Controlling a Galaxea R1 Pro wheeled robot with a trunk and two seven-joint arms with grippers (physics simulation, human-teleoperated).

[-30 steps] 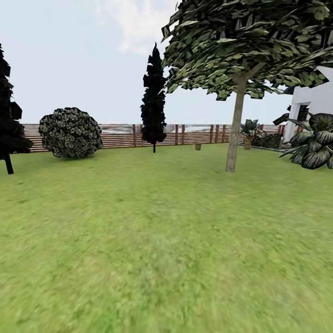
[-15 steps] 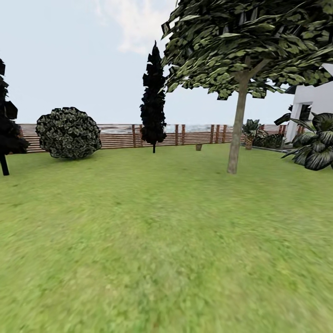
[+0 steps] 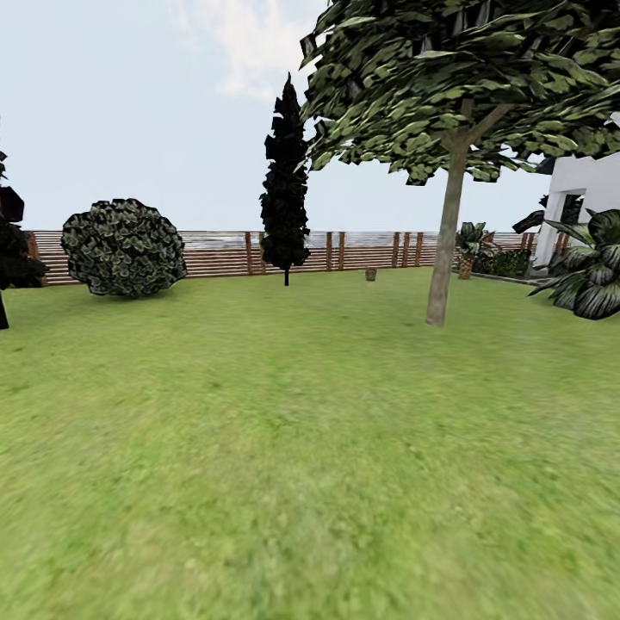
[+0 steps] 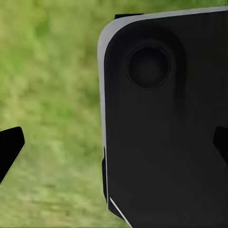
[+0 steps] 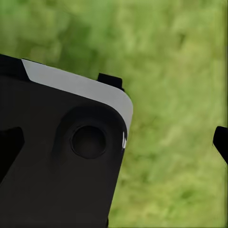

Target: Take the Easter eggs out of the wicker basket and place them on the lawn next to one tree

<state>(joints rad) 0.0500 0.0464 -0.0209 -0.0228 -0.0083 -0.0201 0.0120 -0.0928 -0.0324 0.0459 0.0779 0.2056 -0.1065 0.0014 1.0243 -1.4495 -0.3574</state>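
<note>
The lawn (image 3: pixel 284 448) spreads wide and green in the head view. A tree (image 3: pixel 443 258) with a straight grey-brown trunk and broad leafy canopy stands at mid right. Far off near the fence sits a small brown bucket-shaped thing, apparently the wicker basket (image 3: pixel 370 274). At this distance its contents are too small to see, so the eggs are hidden. In the left wrist view my left gripper (image 4: pixel 114 147) is open over grass, its dark fingertips (image 4: pixel 10 147) at the picture's edges. My right gripper (image 5: pixel 114 145) is open too, above grass.
A brown slat fence (image 3: pixel 224 254) closes the back of the garden. A dark columnar conifer (image 3: pixel 285 189), a round shrub (image 3: pixel 123 248) and another conifer (image 3: pixel 9 250) stand before it. A white house (image 3: pixel 585 185) and palm plants (image 3: pixel 594 275) are at right. My black body panel (image 4: pixel 166 133) shows between the fingers.
The whole head view has shifted: the tree and house slid right, the shrub and left conifer slid left. The camera has moved on; nothing in the garden moved.
</note>
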